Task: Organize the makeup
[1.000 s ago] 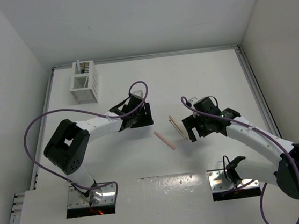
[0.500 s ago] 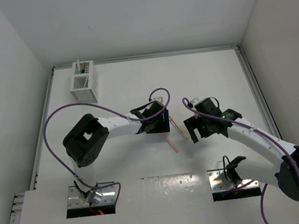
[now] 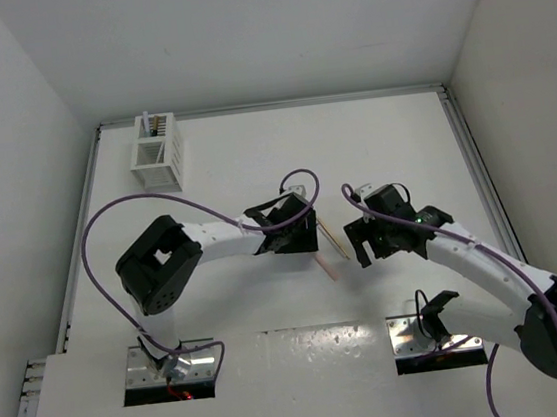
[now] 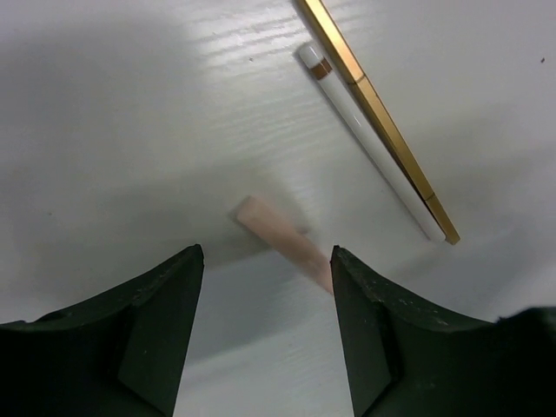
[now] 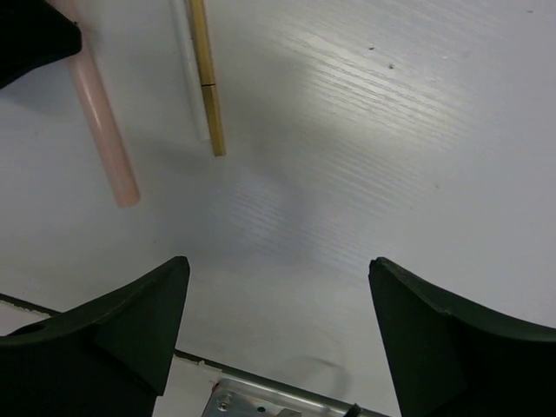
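Three pieces of makeup lie loose mid-table. A salmon pink stick lies slantwise just ahead of my left gripper, which is open; the stick's near end reaches the right finger. Beyond it a white stick and a gold stick lie side by side. My right gripper hangs open over bare table right of them, holding nothing.
A white slatted box with several sticks standing in it is at the back left of the table. The left gripper's black finger shows in the corner of the right wrist view. A raised rail borders the table on the right.
My left arm has swung right, from left of the pink stick to right over it, covering its upper end in the top view. The right gripper has barely moved.
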`<action>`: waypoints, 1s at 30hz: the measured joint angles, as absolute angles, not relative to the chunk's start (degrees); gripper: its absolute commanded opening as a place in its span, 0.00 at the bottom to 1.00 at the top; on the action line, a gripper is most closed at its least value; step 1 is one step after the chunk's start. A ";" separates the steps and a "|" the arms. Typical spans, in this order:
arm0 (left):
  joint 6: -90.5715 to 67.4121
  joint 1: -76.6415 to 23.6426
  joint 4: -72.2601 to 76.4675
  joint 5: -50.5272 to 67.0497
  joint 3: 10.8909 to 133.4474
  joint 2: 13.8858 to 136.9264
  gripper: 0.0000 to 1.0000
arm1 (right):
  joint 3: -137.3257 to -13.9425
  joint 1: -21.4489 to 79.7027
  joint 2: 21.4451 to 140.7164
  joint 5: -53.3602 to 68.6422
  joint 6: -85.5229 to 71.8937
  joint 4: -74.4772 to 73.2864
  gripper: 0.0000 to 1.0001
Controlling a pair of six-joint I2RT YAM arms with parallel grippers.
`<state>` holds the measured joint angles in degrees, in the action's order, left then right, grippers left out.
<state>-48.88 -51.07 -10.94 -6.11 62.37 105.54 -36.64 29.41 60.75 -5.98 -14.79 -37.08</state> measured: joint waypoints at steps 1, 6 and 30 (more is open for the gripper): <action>-48.93 -51.53 -11.16 -6.04 62.43 105.56 0.67 | -35.92 29.41 60.75 -5.06 -14.83 -36.21 0.74; -49.01 -52.25 -11.53 -4.91 64.18 106.94 0.67 | -31.00 30.39 61.21 1.63 -14.48 -30.76 0.51; -50.26 -50.57 -12.36 -2.57 66.32 108.55 0.62 | -33.87 35.03 80.36 7.49 -22.20 -18.48 0.10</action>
